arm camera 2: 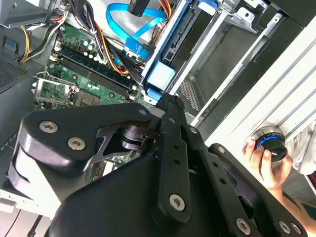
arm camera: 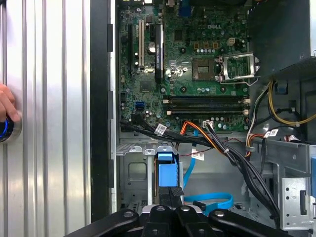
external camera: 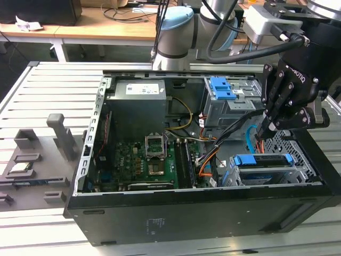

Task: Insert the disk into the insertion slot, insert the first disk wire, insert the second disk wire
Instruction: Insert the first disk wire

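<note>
Exterior view, case point(external camera: 213, 218): lies open on its side on a slatted table point(external camera: 48, 90). The arm point(external camera: 176, 32) reaches in at the exterior view's right, over the drive end.
Cage point(external camera: 305, 169): grey perforated metal, in the case's near corner at the exterior view's right.
Disk point(external camera: 264, 160): lies flat in the cage with its blue frame point(external camera: 237, 160) showing at both ends. It looks well in, but I cannot tell whether it is fully home.
Gripper point(external camera: 266, 128): fingers are together with nothing seen between them, tips pointing down just above the disk. In the first wrist view the tips meet the end of the blue frame.
Step in hand: by my judgement, pressing the disk home in the cage.
Doing it well: push square on the frame, not on the metal or the label, and in line with the cage walls. Go slowly and ease off if it binds, since a skewed frame would jam.
Red, orange and black wires point(external camera: 205, 166): run between the board point(external camera: 144, 160) and the cage, close enough to get pinched.
Light-blue cable point(external camera: 248, 140): curves just beside the gripper and could snag on it.
Hand point(arm camera 2: 266, 163): a person's, on a blue-lit button point(arm camera 2: 270, 140) outside the case.
</note>
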